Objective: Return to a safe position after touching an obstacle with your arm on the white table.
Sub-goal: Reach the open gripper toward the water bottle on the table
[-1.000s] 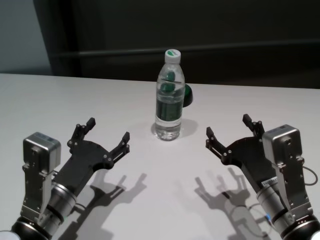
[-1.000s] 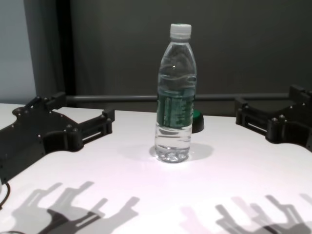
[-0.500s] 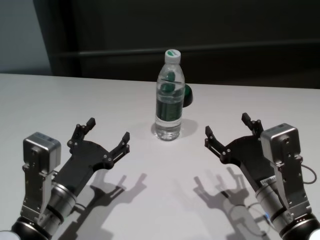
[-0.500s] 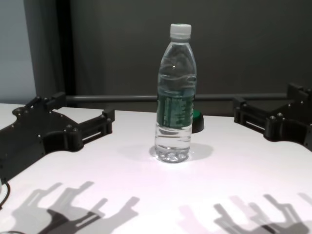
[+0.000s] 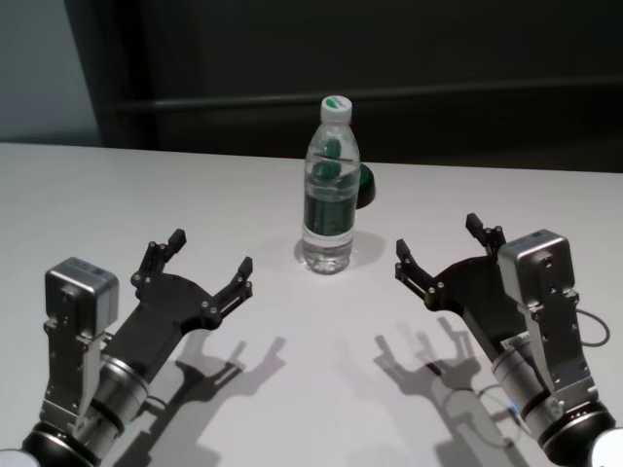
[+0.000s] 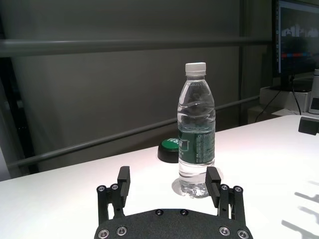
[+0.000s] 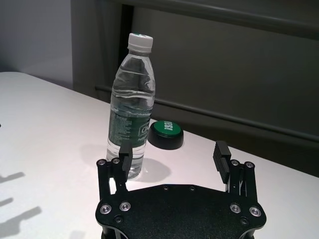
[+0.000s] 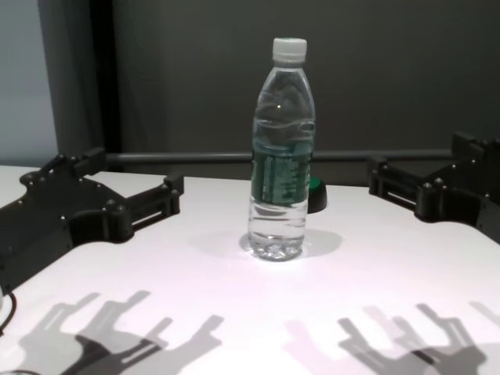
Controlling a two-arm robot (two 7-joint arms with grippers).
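The obstacle (image 5: pixel 329 190), a clear water bottle with a white cap and dark green label, stands upright mid-table; it also shows as the obstacle (image 8: pixel 281 152), (image 6: pixel 197 144), (image 7: pixel 130 107). The white table (image 5: pixel 321 389) spreads under everything. My left gripper (image 5: pixel 208 255) hovers open to the front left of the bottle, apart from it. My right gripper (image 5: pixel 438 245) hovers open to the bottle's front right, a short gap away, with nothing between its fingers. Both grippers point toward the far edge.
A small black puck with a green top (image 5: pixel 364 185) sits just behind the bottle on its right side, seen too as the puck (image 7: pixel 166 133). A dark wall with a rail runs along the table's far edge (image 5: pixel 487 167).
My right gripper has crept leftward and slightly forward, toward the bottle. The left arm and the bottle have stayed still.
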